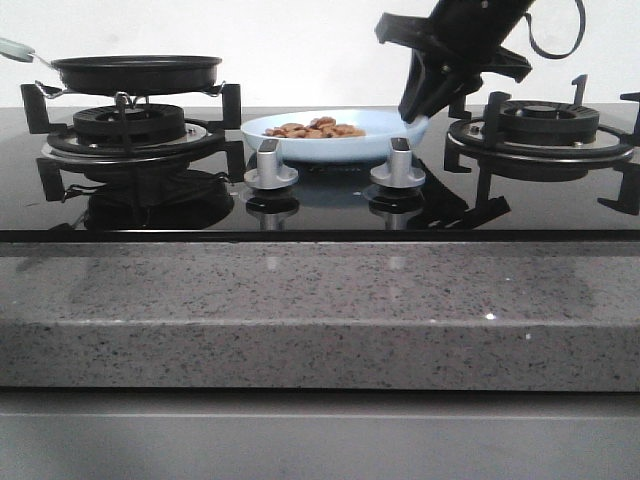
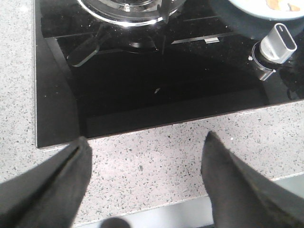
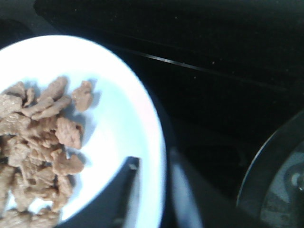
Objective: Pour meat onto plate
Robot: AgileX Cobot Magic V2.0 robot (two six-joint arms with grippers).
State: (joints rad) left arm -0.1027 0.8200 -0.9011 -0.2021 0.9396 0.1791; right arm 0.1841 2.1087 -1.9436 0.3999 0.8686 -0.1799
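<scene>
The pale blue-white plate (image 1: 300,150) rests on the black glass hob between the two burners. The meat (image 1: 315,129), a heap of small reddish-brown pieces, lies in it. My right gripper (image 1: 418,112) reaches down to the plate's right rim. In the right wrist view the plate (image 3: 118,95) holds the meat (image 3: 38,137), and my right gripper (image 3: 154,175) straddles the rim, one finger inside and one outside, opening around it. My left gripper (image 2: 145,161) hangs open over the speckled countertop at the hob's front edge, with nothing between its fingers.
A black frying pan (image 1: 135,72) sits on the left burner (image 1: 130,125). The right burner grate (image 1: 545,125) stands just right of my right arm. Two silver knobs (image 1: 270,165) (image 1: 398,165) stand in front of the plate. The stone counter edge (image 1: 320,330) runs along the front.
</scene>
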